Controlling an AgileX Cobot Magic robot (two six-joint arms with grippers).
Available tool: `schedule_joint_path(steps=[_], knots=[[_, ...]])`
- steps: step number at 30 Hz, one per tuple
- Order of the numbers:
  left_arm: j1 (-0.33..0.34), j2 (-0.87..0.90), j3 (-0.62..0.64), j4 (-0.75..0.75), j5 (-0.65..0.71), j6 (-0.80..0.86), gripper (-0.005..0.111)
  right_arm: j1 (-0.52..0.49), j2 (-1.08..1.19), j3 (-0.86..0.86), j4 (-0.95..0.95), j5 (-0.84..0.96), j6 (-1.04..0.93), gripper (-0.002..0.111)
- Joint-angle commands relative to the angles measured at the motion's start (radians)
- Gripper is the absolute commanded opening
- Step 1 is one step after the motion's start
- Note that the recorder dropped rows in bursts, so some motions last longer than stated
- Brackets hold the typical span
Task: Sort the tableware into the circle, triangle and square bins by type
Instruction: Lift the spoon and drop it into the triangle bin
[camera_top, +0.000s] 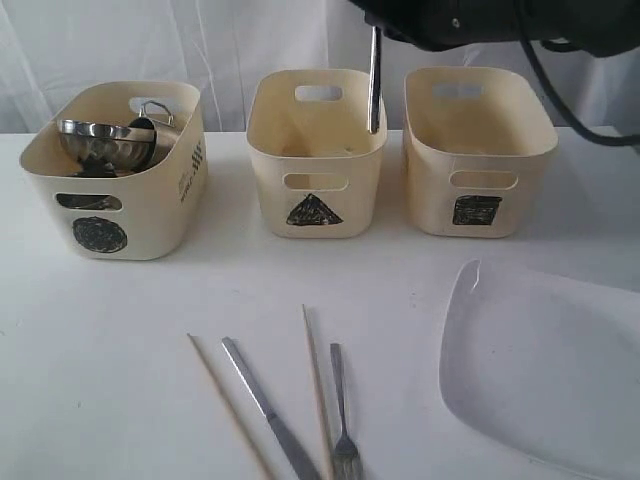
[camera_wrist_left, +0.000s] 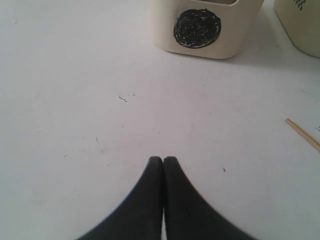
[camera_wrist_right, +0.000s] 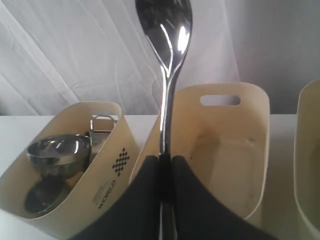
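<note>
1. Right wrist view: we see the right gripper (camera_wrist_right: 161, 165) closed narrow on the handle of the steel spoon (camera_wrist_right: 164, 30), with the spoon's bowl end pointing away from the wrist.
2. From the exterior view, the spoon's long axis is upright. It hangs from the arm over the triangle bin (camera_top: 316, 160), with its lower tip about level with the rim and inside the opening. The bin lies straight below, so we judge that a short descent or a plain release would land it.
3. The tip sits toward the bin's right wall, so there is little room on that side and more to the left. The square bin (camera_top: 478, 150) stands just beside it on the right. The circle bin (camera_top: 120, 200) stands apart on the left, holding the steel bowl (camera_top: 105, 142) and the mug (camera_top: 152, 115).
4. The left gripper (camera_wrist_left: 163, 161) has its tips pressed together, holding nothing, low over the bare table (camera_wrist_left: 75, 100) in front of the circle bin.
5. The knife (camera_top: 268, 410), fork (camera_top: 343, 420) and chopsticks (camera_top: 317, 380) lie loose on the table near the front, running roughly front to back. The plate (camera_top: 545, 370) lies at front right, on the right arm's side.
</note>
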Motion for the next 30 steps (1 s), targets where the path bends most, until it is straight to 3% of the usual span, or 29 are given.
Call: schedule_joint_path(steps=[1,7,16,26,30], knots=[[0.003,-0.004,0.002,0.001,0.005,0.002,0.000,-0.034,0.080,0.001,-0.013,-0.211,-0.061,0.000],[0.003,-0.004,0.002,0.001,0.005,0.002,0.000,-0.042,0.246,0.001,0.006,-0.662,-0.130,0.000],[0.003,-0.004,0.002,0.001,0.005,0.002,0.000,-0.042,0.506,-0.036,0.271,-0.816,-0.331,0.001],[0.003,-0.004,0.002,0.001,0.005,0.002,0.000,-0.042,0.608,-0.123,0.263,-0.830,-0.331,0.039],[0.003,-0.004,0.002,0.001,0.005,0.002,0.000,-0.042,0.606,-0.123,0.263,-0.816,-0.331,0.048]])
